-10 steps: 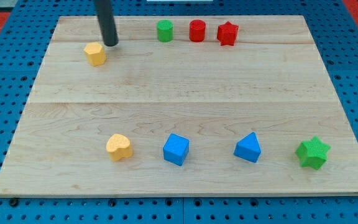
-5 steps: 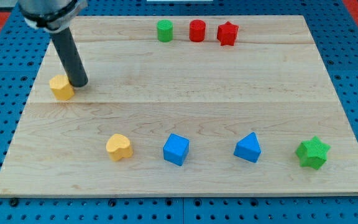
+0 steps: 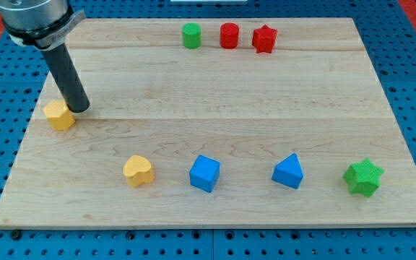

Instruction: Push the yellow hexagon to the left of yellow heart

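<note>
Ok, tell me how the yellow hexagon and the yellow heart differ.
The yellow hexagon has flat angled sides; the yellow heart is rounded and lobed. The hexagon sits near the board's left edge, the heart nearer the view's bottom. My tip is right beside the hexagon, far from the heart. Both share the same yellow.

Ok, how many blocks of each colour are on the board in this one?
Yellow: 2, the yellow hexagon and the yellow heart
Blue: 2, the blue cube and the blue wedge
Red: 2, the red cylinder and the red star
Green: 2, the green cylinder and the green star
Total: 8
</note>
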Robot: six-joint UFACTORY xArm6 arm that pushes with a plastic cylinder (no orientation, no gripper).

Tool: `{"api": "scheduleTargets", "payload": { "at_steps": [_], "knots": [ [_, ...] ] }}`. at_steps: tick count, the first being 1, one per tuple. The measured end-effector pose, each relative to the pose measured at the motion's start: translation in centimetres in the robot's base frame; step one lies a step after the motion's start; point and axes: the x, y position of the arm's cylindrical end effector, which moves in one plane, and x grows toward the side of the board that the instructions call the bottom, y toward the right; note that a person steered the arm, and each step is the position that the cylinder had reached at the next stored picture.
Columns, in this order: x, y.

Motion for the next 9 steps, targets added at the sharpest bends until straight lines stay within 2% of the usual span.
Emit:
{"api": "scheduleTargets", "payload": {
  "at_steps": [1, 2, 3, 5, 6, 8, 9],
  "knots": [
    [-4.8, -0.2],
    [-3.5, -5.6],
    [1.3, -5.0],
    [4.8, 0.7],
    [2.8, 1.0],
    [9.1, 3.6],
    [10.8, 3.7]
  ]
}}
